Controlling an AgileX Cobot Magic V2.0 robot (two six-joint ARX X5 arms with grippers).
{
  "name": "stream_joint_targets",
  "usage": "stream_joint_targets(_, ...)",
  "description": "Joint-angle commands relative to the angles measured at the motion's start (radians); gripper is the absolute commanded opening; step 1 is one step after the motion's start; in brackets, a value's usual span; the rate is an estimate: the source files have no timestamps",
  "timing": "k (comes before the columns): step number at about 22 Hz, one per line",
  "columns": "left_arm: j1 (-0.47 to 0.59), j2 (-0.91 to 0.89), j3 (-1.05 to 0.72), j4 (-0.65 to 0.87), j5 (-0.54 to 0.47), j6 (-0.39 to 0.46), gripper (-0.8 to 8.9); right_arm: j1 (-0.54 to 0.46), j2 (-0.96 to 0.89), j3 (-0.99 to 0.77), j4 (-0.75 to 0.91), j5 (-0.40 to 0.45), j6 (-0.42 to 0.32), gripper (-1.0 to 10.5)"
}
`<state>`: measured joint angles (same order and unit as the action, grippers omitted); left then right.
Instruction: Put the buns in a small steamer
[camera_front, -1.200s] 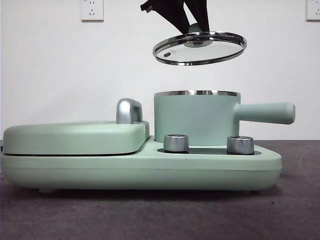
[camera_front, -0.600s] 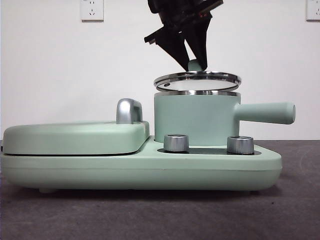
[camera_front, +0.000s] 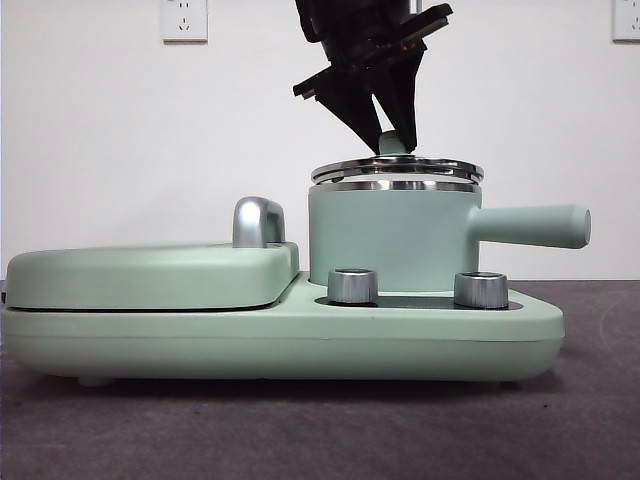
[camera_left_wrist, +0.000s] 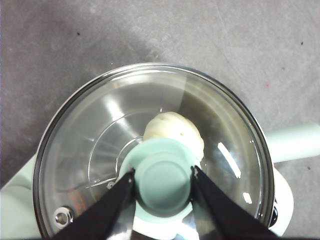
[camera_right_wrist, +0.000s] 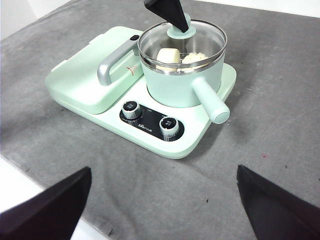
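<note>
The small steamer (camera_front: 390, 240) (camera_right_wrist: 182, 87), a mint-green pot with a steel rim, stands on the right half of the cooker base. Its glass lid (camera_front: 397, 170) (camera_left_wrist: 100, 130) hangs level just above the rim. My left gripper (camera_front: 386, 128) (camera_left_wrist: 162, 171) comes down from above and is shut on the lid's green knob (camera_left_wrist: 162, 182) (camera_right_wrist: 178, 31). Through the glass I see both buns inside: a smooth one (camera_right_wrist: 167, 56) and a ridged one (camera_right_wrist: 195, 58) (camera_left_wrist: 172, 127). My right gripper (camera_right_wrist: 163, 170) hangs open, high and well back from the cooker, holding nothing.
A flat lidded griddle (camera_front: 150, 275) with a chrome handle (camera_front: 258, 222) fills the base's left half. Two steel dials (camera_front: 352, 285) (camera_front: 481, 289) face front. The steamer's straight handle (camera_front: 530, 226) sticks out to the right. Grey table surrounds the cooker (camera_right_wrist: 280, 100).
The left gripper has lowered the lid from well above the steamer down to just above its rim; the lid went from tilted to level.
</note>
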<state>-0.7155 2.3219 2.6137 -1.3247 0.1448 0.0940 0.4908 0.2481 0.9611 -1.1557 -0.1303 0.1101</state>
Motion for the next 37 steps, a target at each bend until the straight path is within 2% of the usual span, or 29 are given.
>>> stream_joint_targets(1, -0.008, 0.023, 0.042, 0.023, 0.006, 0.037, 0.54, 0.007, 0.0, 0.009, 0.011, 0.0, 0.006, 4.7)
stream_joint_targets(7, -0.008, 0.04, 0.042, 0.009, 0.006, 0.104, 0.55, 0.007, 0.0, 0.009, 0.01, 0.0, 0.01, 4.7)
stream_joint_targets(15, -0.008, 0.048, 0.042, 0.003, 0.006, 0.094, 0.66, 0.007, 0.0, 0.009, 0.01, 0.0, 0.01, 4.7)
stream_joint_targets(16, -0.008, 0.048, 0.042, 0.01, 0.006, 0.076, 1.15, 0.007, 0.0, 0.009, 0.01, 0.0, 0.01, 4.7)
stream_joint_targets(20, -0.004, 0.028, 0.043, 0.029, 0.006, 0.042, 4.17, 0.007, 0.0, 0.009, 0.011, 0.0, 0.01, 4.7)
stream_joint_targets(21, -0.004, 0.016, 0.043, 0.026, 0.006, 0.033, 4.27, 0.007, 0.0, 0.009, 0.011, 0.0, 0.01, 4.7)
stream_joint_targets(24, -0.003, -0.05, 0.043, -0.026, 0.006, 0.012, 4.3, 0.007, 0.0, 0.009, 0.011, -0.001, 0.01, 4.7)
stream_joint_targets(27, 0.005, -0.14, 0.043, -0.113, 0.006, -0.063, 4.3, 0.007, 0.0, 0.009, 0.011, -0.001, 0.013, 4.7)
stream_joint_targets(30, 0.011, -0.246, 0.027, -0.132, 0.01, -0.139, 4.28, 0.007, 0.0, 0.009, 0.011, -0.001, 0.01, 4.7)
stream_joint_targets(34, -0.013, -0.457, -0.166, -0.137, 0.01, -0.125, 4.25, 0.007, 0.0, 0.009, 0.01, -0.002, 0.01, 4.7)
stream_joint_targets(37, -0.013, -0.66, -0.405, -0.137, 0.01, -0.102, 4.24, 0.007, 0.0, 0.009, 0.01, -0.003, 0.009, 4.7)
